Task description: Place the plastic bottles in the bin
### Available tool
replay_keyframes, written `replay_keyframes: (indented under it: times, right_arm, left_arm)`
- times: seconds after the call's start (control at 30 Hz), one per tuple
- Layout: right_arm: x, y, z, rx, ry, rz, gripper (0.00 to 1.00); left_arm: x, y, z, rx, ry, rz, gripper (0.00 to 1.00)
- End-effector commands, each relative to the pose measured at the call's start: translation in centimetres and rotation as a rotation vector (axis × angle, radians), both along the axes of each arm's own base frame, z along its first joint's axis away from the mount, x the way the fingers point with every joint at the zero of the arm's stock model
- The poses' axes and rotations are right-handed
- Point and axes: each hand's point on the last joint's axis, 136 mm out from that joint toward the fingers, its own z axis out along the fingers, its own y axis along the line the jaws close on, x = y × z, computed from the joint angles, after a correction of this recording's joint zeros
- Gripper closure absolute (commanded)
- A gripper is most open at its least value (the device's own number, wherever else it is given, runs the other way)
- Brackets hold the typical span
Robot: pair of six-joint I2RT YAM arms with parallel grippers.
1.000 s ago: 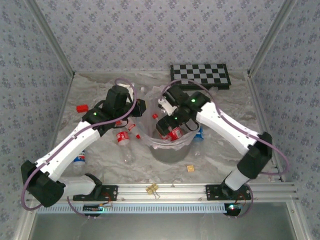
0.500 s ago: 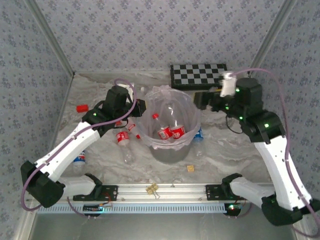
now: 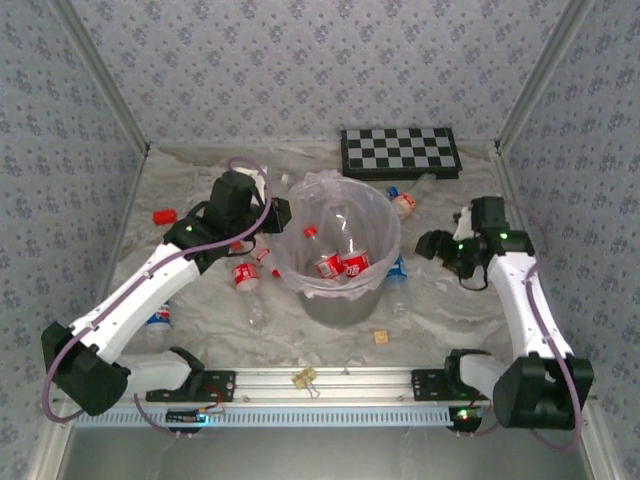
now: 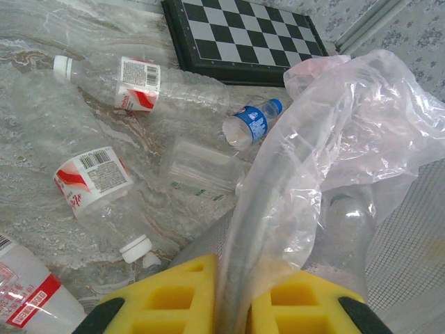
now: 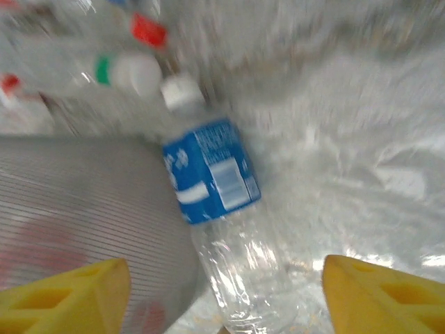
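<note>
The table (image 3: 450, 300) carries the bin (image 3: 335, 308), scattered plastic bottles (image 3: 243, 274), a chequered board (image 3: 400, 152) and a red block (image 3: 164, 215).

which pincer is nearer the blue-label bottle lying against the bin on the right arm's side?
Right. The right pincer hangs open just right of the blue-label bottle, aimed at it; the left pincer is clamped on the bin at its opposite rim.

The bin (image 3: 340, 308) (red-labelled bottles (image 3: 340, 265) inside) stands near the chequered board (image 3: 400, 152).

One bin (image 3: 342, 306), one chequered board (image 3: 398, 152), one red block (image 3: 164, 215). Roughly nine plastic bottles (image 3: 245, 274): three binned, six outside.
</note>
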Motion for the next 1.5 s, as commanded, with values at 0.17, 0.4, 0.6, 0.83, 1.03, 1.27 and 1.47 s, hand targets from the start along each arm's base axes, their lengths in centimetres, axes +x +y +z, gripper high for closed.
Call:
replay_keyframes:
  times: [0.17, 0.4, 0.6, 0.83, 1.03, 1.27, 1.47]
  right_arm:
    - [0.1, 4.5, -5.0, 0.125, 0.107, 0.139, 0.25]
    - [0.6, 5.8, -8.5, 0.140, 0.195, 0.169, 0.15]
    - [1.5, 5.7, -10.8, 0.133, 0.225, 0.151, 0.19]
    - [1.7, 3.6, -11.0, 0.061, 0.221, 0.115, 0.37]
    - [1.5, 1.5, -9.9, -0.002, 0.203, 0.083, 0.46]
    - [2.3, -1.1, -3.8, -0.124, 0.086, 0.057, 0.53]
    - [3.6, -2.3, 6.5, -0.167, -0.135, -0.014, 0.54]
  left_arm:
    - [0.0, 1.1, -3.2, 0.090, 0.069, 0.021, 1.00]
    - [0.0, 1.2, -2.7, 0.081, 0.061, 0.028, 1.00]
    - [0.1, 1.1, -2.9, 0.077, 0.068, 0.029, 1.00]
    - [0.1, 1.2, -2.9, 0.082, 0.065, 0.035, 1.00]
    - [0.2, 1.2, -3.0, 0.085, 0.066, 0.036, 1.00]
    - [0.2, 1.1, -3.3, 0.096, 0.071, 0.029, 1.00]
    - [0.4, 1.0, -3.1, 0.098, 0.074, 0.029, 1.00]
